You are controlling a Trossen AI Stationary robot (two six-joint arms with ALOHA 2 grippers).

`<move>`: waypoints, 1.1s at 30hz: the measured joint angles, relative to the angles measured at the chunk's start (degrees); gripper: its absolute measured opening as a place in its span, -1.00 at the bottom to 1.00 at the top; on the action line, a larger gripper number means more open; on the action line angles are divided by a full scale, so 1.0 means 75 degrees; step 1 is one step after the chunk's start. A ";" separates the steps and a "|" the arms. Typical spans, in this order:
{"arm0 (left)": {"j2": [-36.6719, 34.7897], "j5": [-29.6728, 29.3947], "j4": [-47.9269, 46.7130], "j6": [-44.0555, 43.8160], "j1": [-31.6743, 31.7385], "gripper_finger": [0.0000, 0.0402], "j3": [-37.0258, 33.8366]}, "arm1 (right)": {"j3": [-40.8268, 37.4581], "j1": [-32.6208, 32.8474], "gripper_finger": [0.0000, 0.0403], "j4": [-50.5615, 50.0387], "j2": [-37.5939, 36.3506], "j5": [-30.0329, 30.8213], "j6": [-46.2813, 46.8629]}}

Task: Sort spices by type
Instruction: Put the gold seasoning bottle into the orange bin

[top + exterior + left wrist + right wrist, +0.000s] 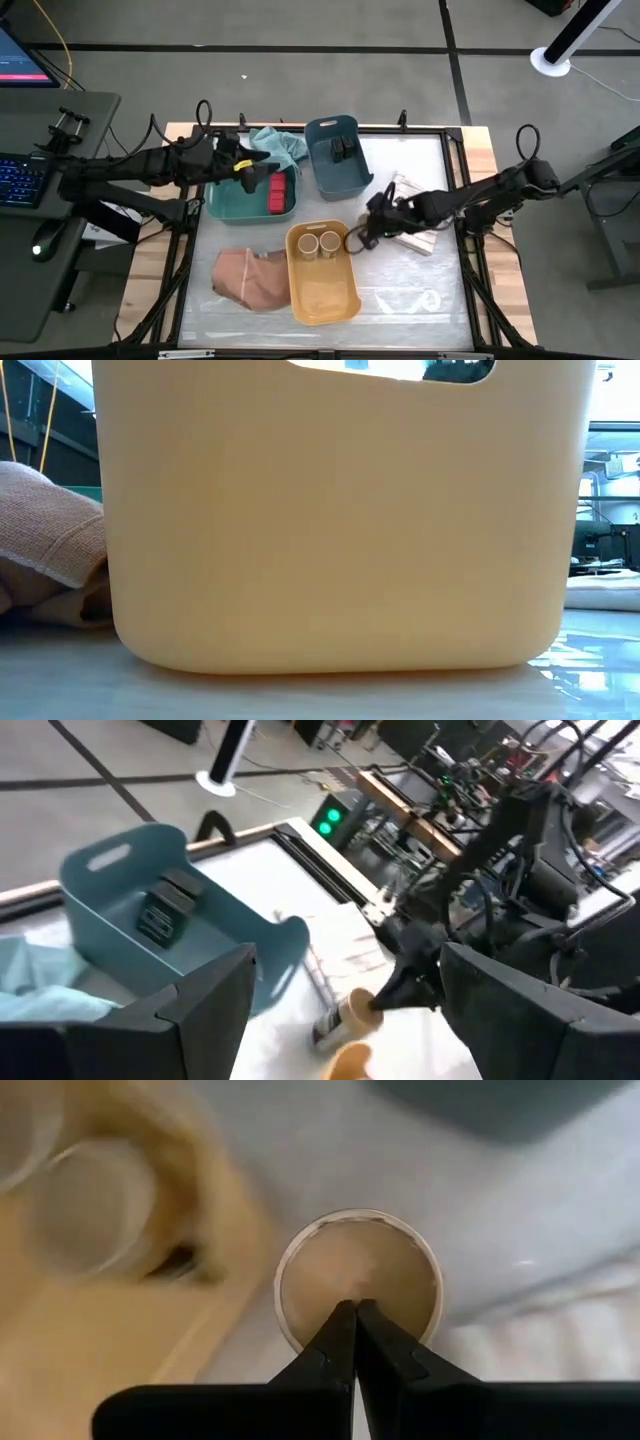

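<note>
My right gripper [357, 238] is shut on a tan round jar [358, 1280] just off the right rim of the yellow bin [322, 290], which holds two more tan jars [318, 243]. Whether the held jar is clear of the table does not show. My left gripper [262, 172] hovers open, holding nothing, over the green bin [232, 203], where red boxes [280, 190] lie. Dark grey boxes [341, 151] sit in the blue bin [335, 175]. In the left wrist view the held jar [358, 1008] shows below the right arm's fingers. My right gripper has its shut fingertips [345, 1335] on the jar's top [330, 1285], near the side of the rim closest to the wrist. The fingers come slanting down from the table's right side. What they pinch there is hidden by the fingertips themselves.
A teal cloth [278, 145] lies behind the green bin, a tan cloth [250, 278] left of the yellow bin, and a striped cloth [412, 232] under my right arm. The yellow bin's wall [340, 520] fills the low view. Bare table shows at the near right.
</note>
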 joint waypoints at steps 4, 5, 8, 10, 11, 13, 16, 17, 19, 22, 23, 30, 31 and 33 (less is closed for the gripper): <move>0.0000 -0.0008 0.0009 -0.0024 -0.0211 0.50 0.0000 | 0.0000 0.0592 -1.00 0.0256 0.0004 -0.0546 -0.0210; 0.0011 -0.0039 0.0009 -0.0024 -0.0244 0.50 0.0000 | 0.0000 0.0762 -1.00 0.0258 0.0001 -0.0648 -0.0199; 0.0029 -0.0065 0.0008 0.0092 -0.0286 0.50 0.0000 | 0.0003 0.1258 -1.00 0.0281 -0.0005 -0.0936 -0.0174; 0.0027 -0.0068 0.0009 0.0273 -0.0283 0.50 0.0000 | 0.0003 0.1547 -1.00 0.0359 -0.0005 -0.1176 -0.0220; 0.0026 -0.0071 0.0009 0.0375 -0.0283 0.50 0.0000 | 0.0003 0.1665 -1.00 0.0408 -0.0005 -0.1268 -0.0321; 0.0026 -0.0076 0.0006 0.0591 -0.0283 0.50 0.0000 | 0.0068 0.1823 -1.00 0.0434 -0.0001 -0.1413 -0.0521; 0.0026 -0.0071 0.0006 0.0943 -0.0283 0.50 0.0000 | 0.0519 0.1905 -1.00 -0.0058 0.0033 -0.1685 -0.0985; 0.0026 -0.0029 0.0003 0.1074 -0.0283 0.50 0.0000 | 0.0781 0.1905 -1.00 -0.0292 0.0033 -0.1713 -0.1181; 0.0026 0.0042 -0.0005 0.1330 -0.0283 0.50 0.0000 | 0.1365 0.1899 -1.00 -0.0898 0.0014 -0.1728 -0.1660; 0.0023 0.0064 -0.0029 0.1656 -0.0283 0.50 0.0000 | 0.2055 0.1896 -1.00 -0.1427 0.0007 -0.1686 -0.2494; 0.0023 0.0064 -0.0060 0.1737 -0.0283 0.50 0.0000 | 0.2226 0.1894 -1.00 -0.1425 0.0007 -0.1652 -0.2826; 0.0020 0.0455 -0.0736 0.1832 -0.0283 0.50 0.0000 | 0.2754 0.1420 -0.94 -0.1459 0.0080 -0.2658 -0.3075; 0.0020 0.0521 -0.0852 0.1825 -0.0283 0.50 0.0000 | 0.2754 0.1340 -0.92 -0.1442 0.0096 -0.2956 -0.3157; 0.0020 0.0607 -0.1114 0.1791 -0.0282 0.50 0.0000 | 0.2757 0.1204 -0.89 -0.1490 0.0121 -0.3072 -0.3216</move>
